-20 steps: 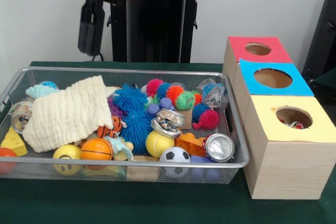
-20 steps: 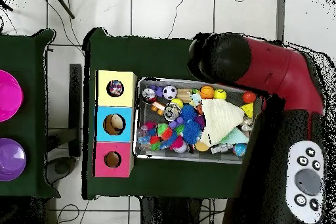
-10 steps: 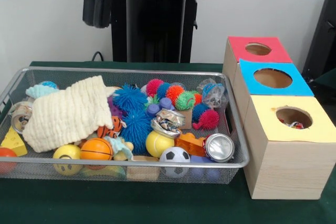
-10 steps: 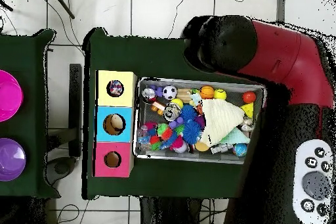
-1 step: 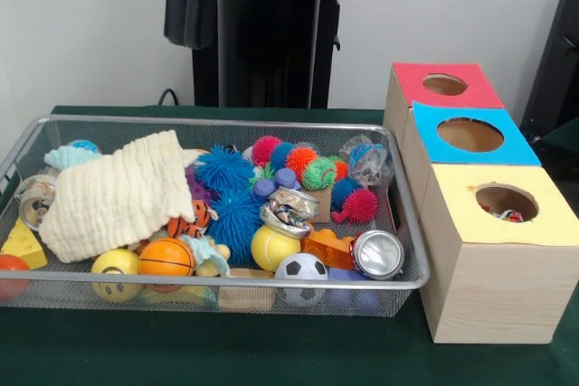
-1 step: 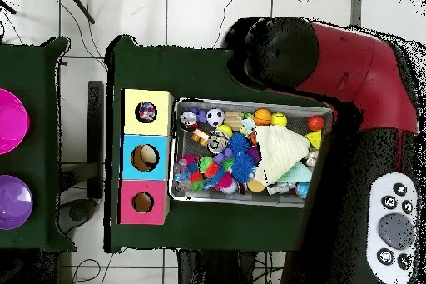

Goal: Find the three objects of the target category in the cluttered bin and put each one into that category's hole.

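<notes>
A wire mesh bin (image 5: 226, 121) (image 6: 250, 103) holds mixed toys: a soccer ball (image 5: 301, 268) (image 6: 215, 117), an orange basketball (image 5: 166, 258), a yellow ball (image 5: 274, 247), blue spiky balls (image 5: 223, 169), pink and orange spiky balls, crushed cans (image 5: 378, 253). A cream cloth (image 5: 118, 192) (image 6: 279, 151) covers the bin's left part in the front view. Beside the bin stand three wooden boxes with a red hole (image 5: 445, 85), a blue hole (image 5: 470, 136) and a yellow hole (image 5: 507, 202); something small lies inside the yellow one. My gripper (image 5: 190, 6) hangs high above the bin's front side, holding nothing.
The red arm (image 6: 333, 56) hides the bin's corner in the overhead view. A yellow wedge (image 5: 23, 243) and a can (image 5: 34, 201) sit by the cloth. Two purple and pink bowls (image 6: 10, 201) rest on a side table.
The gripper has risen and shifted right in the front view, and the red arm housing has left that picture. Bin contents have not moved.
</notes>
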Action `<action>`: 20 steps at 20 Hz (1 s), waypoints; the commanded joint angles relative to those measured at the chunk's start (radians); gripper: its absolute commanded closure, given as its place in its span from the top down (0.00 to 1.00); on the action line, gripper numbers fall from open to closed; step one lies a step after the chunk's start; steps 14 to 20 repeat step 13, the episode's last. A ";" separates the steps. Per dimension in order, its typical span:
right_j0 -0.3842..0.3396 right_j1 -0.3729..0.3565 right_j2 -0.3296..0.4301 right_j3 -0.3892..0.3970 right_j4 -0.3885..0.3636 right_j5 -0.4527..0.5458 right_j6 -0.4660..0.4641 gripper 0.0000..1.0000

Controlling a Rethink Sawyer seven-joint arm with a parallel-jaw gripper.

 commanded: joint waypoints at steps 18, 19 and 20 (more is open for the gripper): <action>-0.009 0.057 0.117 -0.032 -0.085 0.064 -0.228 0.00; -0.009 0.057 0.117 -0.032 -0.085 0.064 -0.228 0.00; -0.009 0.057 0.117 -0.032 -0.085 0.064 -0.228 0.00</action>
